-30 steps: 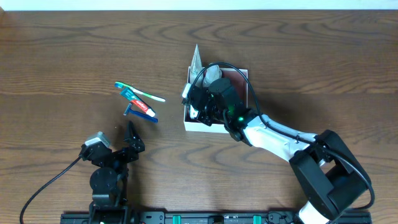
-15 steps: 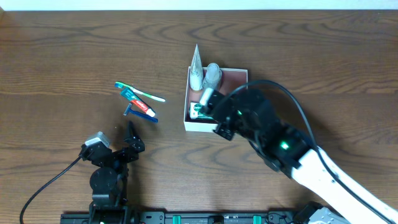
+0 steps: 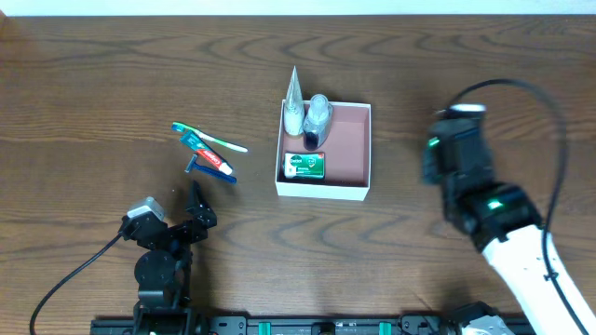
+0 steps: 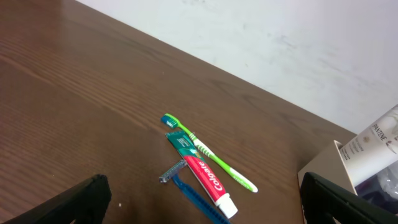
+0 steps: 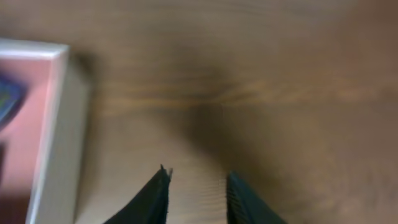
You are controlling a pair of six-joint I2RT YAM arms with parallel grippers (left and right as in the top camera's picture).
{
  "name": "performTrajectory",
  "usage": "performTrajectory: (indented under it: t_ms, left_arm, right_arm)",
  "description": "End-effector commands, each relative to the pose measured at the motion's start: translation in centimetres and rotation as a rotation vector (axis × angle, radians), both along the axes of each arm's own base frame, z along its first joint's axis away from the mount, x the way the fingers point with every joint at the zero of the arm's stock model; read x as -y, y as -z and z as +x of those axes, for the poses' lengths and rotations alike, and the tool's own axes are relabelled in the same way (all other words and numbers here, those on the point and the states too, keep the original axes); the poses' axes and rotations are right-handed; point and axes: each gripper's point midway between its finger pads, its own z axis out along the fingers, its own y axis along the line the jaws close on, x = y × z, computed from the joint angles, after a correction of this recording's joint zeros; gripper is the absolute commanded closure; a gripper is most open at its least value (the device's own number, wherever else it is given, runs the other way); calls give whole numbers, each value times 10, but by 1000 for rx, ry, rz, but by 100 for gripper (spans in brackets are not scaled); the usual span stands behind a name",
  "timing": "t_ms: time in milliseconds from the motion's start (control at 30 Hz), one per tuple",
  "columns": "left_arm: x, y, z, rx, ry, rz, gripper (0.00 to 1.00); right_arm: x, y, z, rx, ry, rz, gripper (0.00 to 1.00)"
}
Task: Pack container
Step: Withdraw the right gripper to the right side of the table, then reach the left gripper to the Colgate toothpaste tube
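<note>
The container (image 3: 350, 140), a shallow white box with a reddish-brown inside, stands at the table's middle. It holds a white cone-shaped tube (image 3: 294, 104), a clear bottle (image 3: 318, 113) and a green soap box (image 3: 305, 166). A green toothbrush (image 3: 212, 138), a red toothpaste tube (image 3: 207, 155) and a blue razor (image 3: 212, 171) lie to its left. My left gripper (image 3: 196, 210) is open and empty, near the front edge, below these items. My right gripper (image 3: 431, 160) is open and empty over bare table, right of the container.
In the left wrist view the toothbrush (image 4: 208, 152), toothpaste (image 4: 202, 177) and razor (image 4: 189, 194) lie ahead between the wide-open fingers (image 4: 81, 199). The container's corner (image 4: 339, 165) shows at right. In the right wrist view the container's wall (image 5: 59, 124) is at left.
My right arm has pulled out of the container and swung away to the right. The green soap box now lies uncovered in the container. The left arm has not moved.
</note>
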Motion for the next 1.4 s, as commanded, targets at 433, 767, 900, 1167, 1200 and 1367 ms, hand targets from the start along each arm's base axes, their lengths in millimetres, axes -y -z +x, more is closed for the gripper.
performTrajectory:
  t_ms: [433, 767, 900, 1167, 1200, 1367]
  left_arm:
    - [-2, 19, -2, -58, -9, 13, 2]
    - [-2, 15, -1, -40, -11, 9, 2]
    - [27, -7, 3, 39, 155, -36, 2]
    - [25, -51, 1, -108, 150, -37, 2]
    - [23, -56, 4, -145, 140, -39, 2]
    - [19, -79, 32, -377, 126, -60, 2]
  right_arm:
    - [110, 28, 12, -7, 387, 218, 1]
    - [110, 31, 13, -17, 388, 217, 1]
    - [110, 31, 13, -17, 388, 217, 1]
    - [109, 31, 13, -17, 387, 217, 1]
    - [109, 31, 13, -17, 387, 217, 1]
    - [109, 31, 13, -17, 387, 217, 1]
